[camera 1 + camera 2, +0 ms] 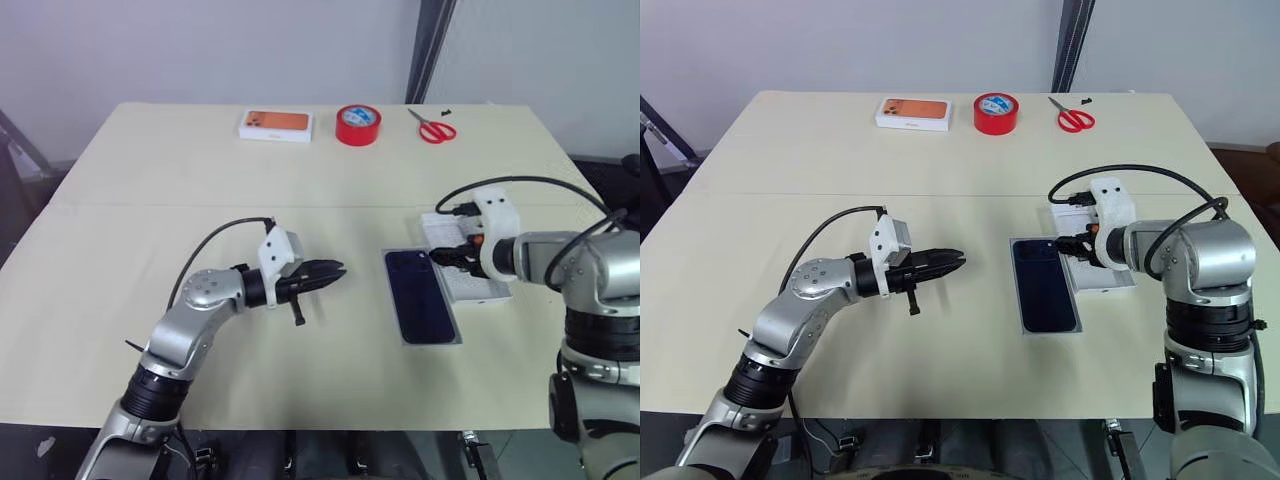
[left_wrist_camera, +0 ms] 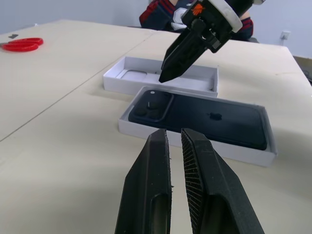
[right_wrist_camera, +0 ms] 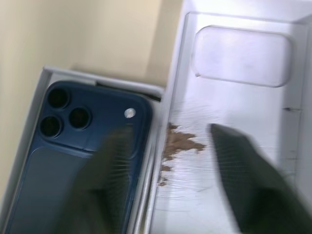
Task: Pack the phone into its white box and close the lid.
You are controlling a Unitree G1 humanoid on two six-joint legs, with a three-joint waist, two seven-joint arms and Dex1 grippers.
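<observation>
Hovering w/ jaws parted over the lid (image 1: 470, 268), right gripper (image 1: 443, 257) is sitting nearest, phone (image 1: 420, 295) already lying lengthwise in white box (image 1: 392, 300) alongside; left gripper (image 1: 333, 270) clenched, empty.

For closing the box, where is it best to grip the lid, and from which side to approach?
Probably by one long wall of the lid, from above: it lies open side up beside the white box, so one finger can go inside and one outside. The right pincer hangs just over it.

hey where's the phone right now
In the head views the phone lies camera-side up inside the white box, right of table centre, beside the lid and just below the right pincer.
</observation>
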